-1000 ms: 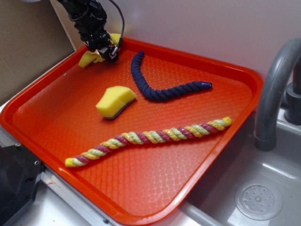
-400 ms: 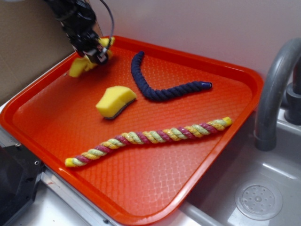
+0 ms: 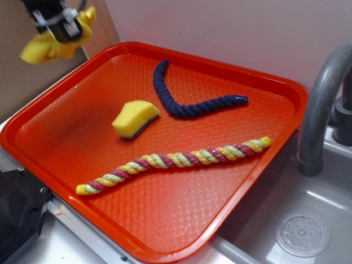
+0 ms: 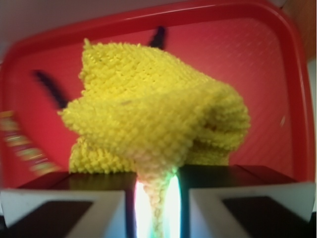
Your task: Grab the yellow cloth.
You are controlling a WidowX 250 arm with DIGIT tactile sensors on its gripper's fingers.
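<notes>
An orange tray (image 3: 264, 143) with a raised rim sits beside a metal sink (image 3: 308, 231) with a grey faucet (image 3: 319, 104), a pale wall (image 3: 231, 27) behind it. On the tray lie a yellow sponge (image 3: 135, 117), a dark blue rope (image 3: 187, 99) and a multicoloured rope (image 3: 176, 160) nearest the front rim. The yellow cloth (image 3: 52, 41) (image 4: 153, 114), knitted and bunched into folds, hangs in the air above the tray's far left corner, pinched between the closed fingers of the gripper (image 3: 55, 19) (image 4: 156, 198).

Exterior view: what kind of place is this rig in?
Likely a kitchen sink area, possibly a toy one: a grey faucet over a sink basin with a drain, and an orange tray beside it holding a yellow sponge.
</notes>
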